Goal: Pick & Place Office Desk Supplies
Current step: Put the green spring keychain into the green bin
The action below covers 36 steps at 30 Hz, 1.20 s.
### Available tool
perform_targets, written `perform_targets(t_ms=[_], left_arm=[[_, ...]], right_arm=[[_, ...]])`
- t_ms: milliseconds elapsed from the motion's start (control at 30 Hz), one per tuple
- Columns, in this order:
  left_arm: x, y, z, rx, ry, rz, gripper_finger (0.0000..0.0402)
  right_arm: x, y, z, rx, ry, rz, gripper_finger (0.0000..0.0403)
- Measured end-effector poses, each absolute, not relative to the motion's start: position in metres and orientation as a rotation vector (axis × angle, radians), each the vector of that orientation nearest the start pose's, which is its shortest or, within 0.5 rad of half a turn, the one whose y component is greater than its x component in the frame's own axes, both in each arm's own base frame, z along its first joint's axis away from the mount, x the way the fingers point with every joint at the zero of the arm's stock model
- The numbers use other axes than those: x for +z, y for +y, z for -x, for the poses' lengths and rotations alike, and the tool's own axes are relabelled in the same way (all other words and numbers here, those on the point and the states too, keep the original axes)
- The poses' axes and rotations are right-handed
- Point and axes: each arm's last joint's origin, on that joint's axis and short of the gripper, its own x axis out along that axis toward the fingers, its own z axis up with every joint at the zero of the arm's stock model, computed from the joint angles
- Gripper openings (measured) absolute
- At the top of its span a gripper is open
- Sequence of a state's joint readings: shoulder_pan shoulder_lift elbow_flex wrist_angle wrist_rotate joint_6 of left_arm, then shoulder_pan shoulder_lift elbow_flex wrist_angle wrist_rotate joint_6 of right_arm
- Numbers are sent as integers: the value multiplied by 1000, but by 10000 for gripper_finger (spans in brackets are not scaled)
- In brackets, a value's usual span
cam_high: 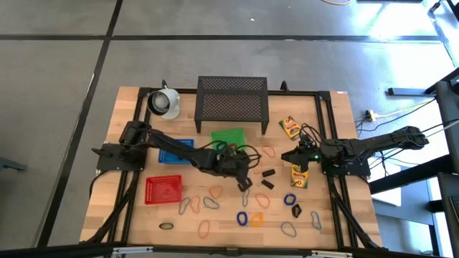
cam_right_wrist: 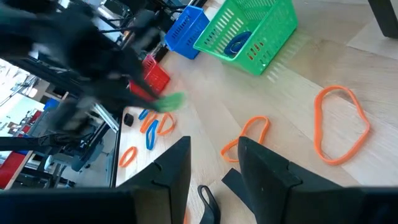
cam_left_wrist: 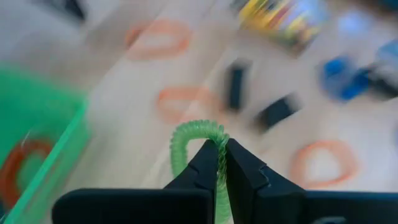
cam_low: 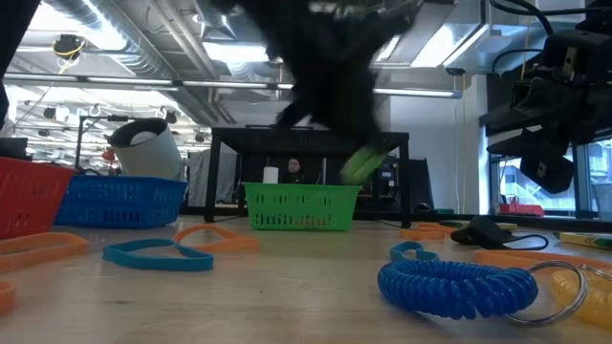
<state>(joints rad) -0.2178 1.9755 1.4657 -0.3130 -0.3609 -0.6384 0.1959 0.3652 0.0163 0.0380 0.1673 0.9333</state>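
My left gripper [cam_left_wrist: 222, 144] is shut on a green coiled band [cam_left_wrist: 194, 134] and hangs over the middle of the table [cam_high: 245, 183], near the green basket [cam_high: 228, 136]. In the low view the band [cam_low: 361, 162] shows clear of the table, in front of that basket [cam_low: 300, 206]. Coloured band loops [cam_high: 215, 192], black clips [cam_high: 268, 173] and yellow crayon boxes [cam_high: 290, 127] lie flat on the wood. My right gripper [cam_right_wrist: 214, 165] waits open at the right [cam_high: 297, 156], with nothing between its fingers. My left gripper pinches the green coiled band between its two fingers, on one side of the loop [cam_left_wrist: 221, 163]. The rest of the loop [cam_left_wrist: 186, 134] stands out past the fingertips. The fingers slant down from the table's left side. The band is lifted clear of the table.
Blue basket [cam_high: 176, 150] and red basket [cam_high: 163, 189] stand left of the green one. A black mesh stand [cam_high: 232, 98] and a white cup [cam_high: 165, 102] are at the far edge. A blue coiled band [cam_low: 457, 285] lies near the front.
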Motion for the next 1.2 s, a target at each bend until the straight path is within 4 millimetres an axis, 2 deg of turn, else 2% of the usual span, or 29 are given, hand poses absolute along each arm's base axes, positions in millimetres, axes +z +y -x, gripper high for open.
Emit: perform_targets(t_ms=[200, 400, 533, 667, 800, 933, 1067, 1200], left_arm=[[281, -82, -438, 416, 456, 394, 11], [350, -81, -432, 408, 231, 342, 12], [382, -83, -424, 351, 98, 328, 12], [403, -83, -410, 321, 52, 340, 12], [406, -78, -391, 363, 170, 315, 12], [395, -64, -377, 436, 359, 307, 12], [371, -41, -371, 472, 565, 346, 12], [329, -18, -374, 475, 697, 391, 12]], right_arm=[[141, 18, -115, -116, 296, -869, 136], [141, 18, -115, -116, 296, -869, 136], [141, 18, -115, -116, 296, -869, 136], [141, 18, -115, -116, 295, -870, 136], [141, 18, -115, -118, 294, -869, 136], [142, 17, -115, -140, 274, -867, 136], [142, 17, -115, -141, 264, -868, 136], [145, 16, -116, -163, 217, -871, 136]])
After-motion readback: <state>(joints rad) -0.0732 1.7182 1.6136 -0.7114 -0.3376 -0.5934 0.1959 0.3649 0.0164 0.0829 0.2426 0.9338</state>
